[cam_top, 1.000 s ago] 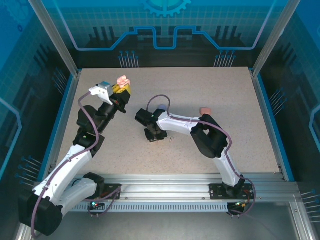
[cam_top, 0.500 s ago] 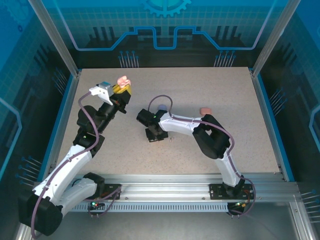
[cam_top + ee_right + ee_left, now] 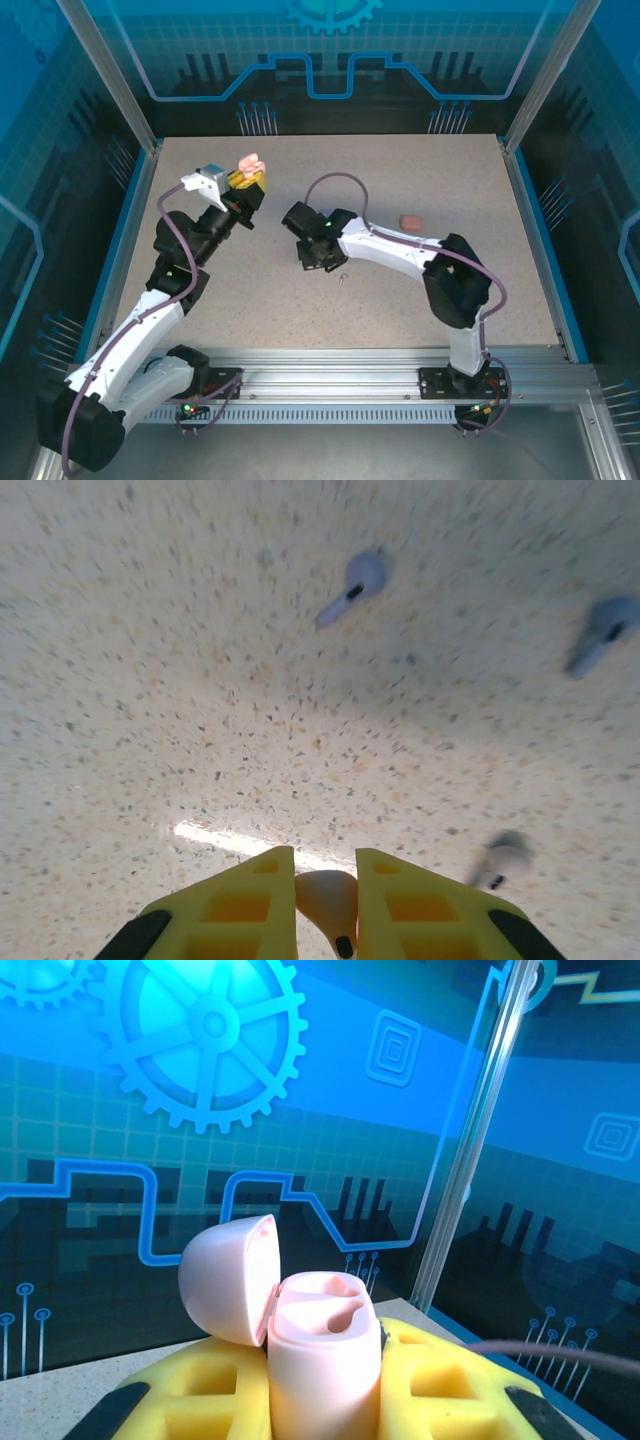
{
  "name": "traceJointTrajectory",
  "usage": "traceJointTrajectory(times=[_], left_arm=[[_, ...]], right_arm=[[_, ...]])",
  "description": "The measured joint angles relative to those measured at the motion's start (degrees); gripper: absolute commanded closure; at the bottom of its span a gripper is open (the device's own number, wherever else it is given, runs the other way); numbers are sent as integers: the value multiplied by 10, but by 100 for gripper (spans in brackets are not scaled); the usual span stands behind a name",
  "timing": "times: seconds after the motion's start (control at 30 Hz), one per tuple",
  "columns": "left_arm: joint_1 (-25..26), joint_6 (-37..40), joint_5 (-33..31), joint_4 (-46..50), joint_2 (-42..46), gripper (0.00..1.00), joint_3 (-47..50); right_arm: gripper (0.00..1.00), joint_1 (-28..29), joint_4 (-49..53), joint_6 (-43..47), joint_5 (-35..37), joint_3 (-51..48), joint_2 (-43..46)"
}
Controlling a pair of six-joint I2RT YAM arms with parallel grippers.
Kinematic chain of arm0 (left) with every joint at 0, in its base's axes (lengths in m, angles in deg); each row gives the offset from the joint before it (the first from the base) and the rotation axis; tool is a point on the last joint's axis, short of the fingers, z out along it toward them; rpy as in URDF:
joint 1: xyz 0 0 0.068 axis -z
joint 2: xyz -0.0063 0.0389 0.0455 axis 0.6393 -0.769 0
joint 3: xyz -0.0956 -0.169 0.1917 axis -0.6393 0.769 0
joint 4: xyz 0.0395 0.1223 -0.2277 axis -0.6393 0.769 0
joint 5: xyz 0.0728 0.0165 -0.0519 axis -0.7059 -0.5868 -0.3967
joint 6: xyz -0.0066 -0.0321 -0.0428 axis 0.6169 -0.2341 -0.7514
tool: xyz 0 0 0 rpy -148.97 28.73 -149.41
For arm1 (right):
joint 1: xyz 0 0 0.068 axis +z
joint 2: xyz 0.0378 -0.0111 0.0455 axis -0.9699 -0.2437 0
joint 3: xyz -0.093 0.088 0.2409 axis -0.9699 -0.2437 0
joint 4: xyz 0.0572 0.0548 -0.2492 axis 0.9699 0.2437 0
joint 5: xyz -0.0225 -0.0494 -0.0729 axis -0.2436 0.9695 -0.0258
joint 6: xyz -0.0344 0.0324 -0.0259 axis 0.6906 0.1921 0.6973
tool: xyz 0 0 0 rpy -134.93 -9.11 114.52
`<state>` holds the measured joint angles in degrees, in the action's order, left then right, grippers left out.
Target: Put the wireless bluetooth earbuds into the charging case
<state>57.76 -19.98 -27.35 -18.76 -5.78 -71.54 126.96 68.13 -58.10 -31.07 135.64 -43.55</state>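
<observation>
Because the peach earbud [image 3: 327,898], pinched by its bulb in the nearly closed right tool [image 3: 325,878] above the middle of the worktop [image 3: 200,680], appeared light, rigid and slippery, a gentle grip on the bulb was advisable, while the clamped left tool [image 3: 325,1392] held the open charging case [image 3: 322,1332] at far left.

White-and-black arms [image 3: 130,330], purple cables [image 3: 335,178], yellow claw fingers [image 3: 230,910]

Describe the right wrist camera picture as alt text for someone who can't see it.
The right gripper pinches a small pinkish earbud between its yellow fingers, over a speckled table. Farther off lie a purple earbud at top centre and another purple earbud at the right edge; a blurred earbud lies nearer, lower right.
</observation>
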Motion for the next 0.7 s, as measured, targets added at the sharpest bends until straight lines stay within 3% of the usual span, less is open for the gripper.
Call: traceJointTrajectory(times=[0.33,0.7], left_arm=[[31,17,40,-33,-1,100,0],[107,125,22,-99,-23,100,2]], right_arm=[[83,-53,-1,42,23,3,153],[82,-78,-63,115,26,43,271]])
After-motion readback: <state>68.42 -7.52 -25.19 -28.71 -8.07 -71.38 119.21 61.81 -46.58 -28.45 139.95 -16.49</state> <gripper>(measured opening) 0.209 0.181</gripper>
